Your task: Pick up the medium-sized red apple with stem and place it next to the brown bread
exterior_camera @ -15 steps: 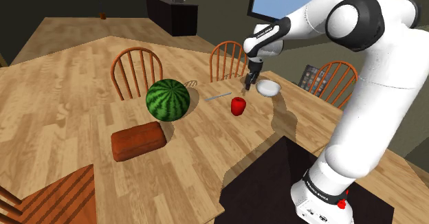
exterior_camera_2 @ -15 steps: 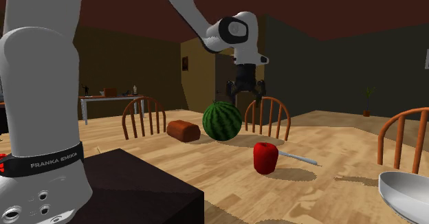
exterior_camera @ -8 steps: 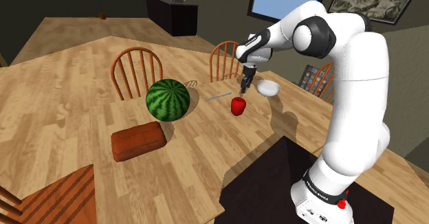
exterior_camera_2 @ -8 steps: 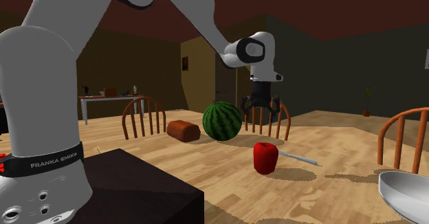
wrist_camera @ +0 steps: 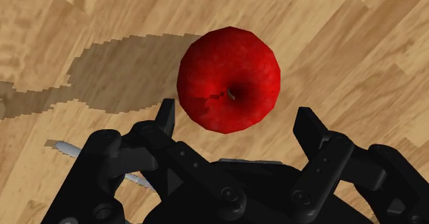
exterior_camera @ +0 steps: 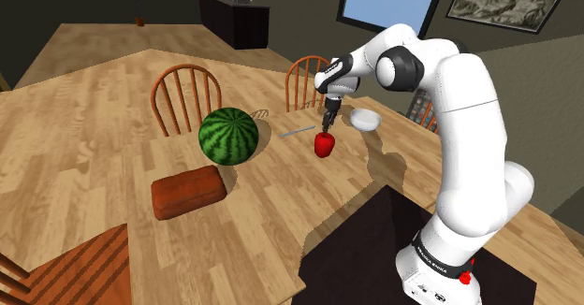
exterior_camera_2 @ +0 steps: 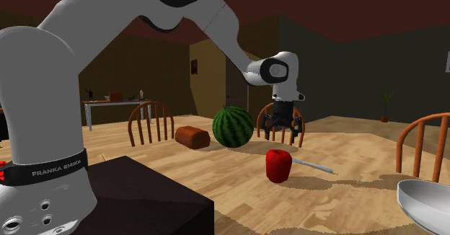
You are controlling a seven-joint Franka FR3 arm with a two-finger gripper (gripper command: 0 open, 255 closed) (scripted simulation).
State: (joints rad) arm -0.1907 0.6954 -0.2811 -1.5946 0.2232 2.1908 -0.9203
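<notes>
**A:** Shoulder view first. What stands on the desk (exterior_camera: 103, 107), counted?

**B:** One red apple (exterior_camera: 324, 144), one striped watermelon (exterior_camera: 229, 137), one brown bread loaf (exterior_camera: 188, 191), one white bowl (exterior_camera: 365, 120) and one silver utensil (exterior_camera: 299, 130). There are four wooden chair backs round the desk, one of them partly behind the arm.

**A:** And the arm?

**B:** It rises from the stand (exterior_camera: 374, 252), folds at a high elbow and points its hand straight down. The fingers (exterior_camera: 327, 123) hang just above the apple. The bowl is near them on one side. The watermelon and the bread loaf lie well apart on the other side, the loaf farthest.

**A:** Second exterior view?

**B:** One apple (exterior_camera_2: 278, 166), one watermelon (exterior_camera_2: 233, 127), one bread loaf (exterior_camera_2: 192, 136), one bowl (exterior_camera_2: 427, 201) and one utensil (exterior_camera_2: 314, 166), plus three chair backs. The forearm slopes down to a bent wrist. The fingers (exterior_camera_2: 293, 129) point down, spread wide and holding nothing, with a clear gap above the apple. The watermelon and the loaf sit beyond them.

**A:** Wrist view?

**B:** One apple (wrist_camera: 229, 78) lies on the desk past the fingertips, centred between the two fingers (wrist_camera: 309, 130). They stand far apart and neither clasps it. One utensil (wrist_camera: 65, 148) tip shows beside one finger's base.
</notes>
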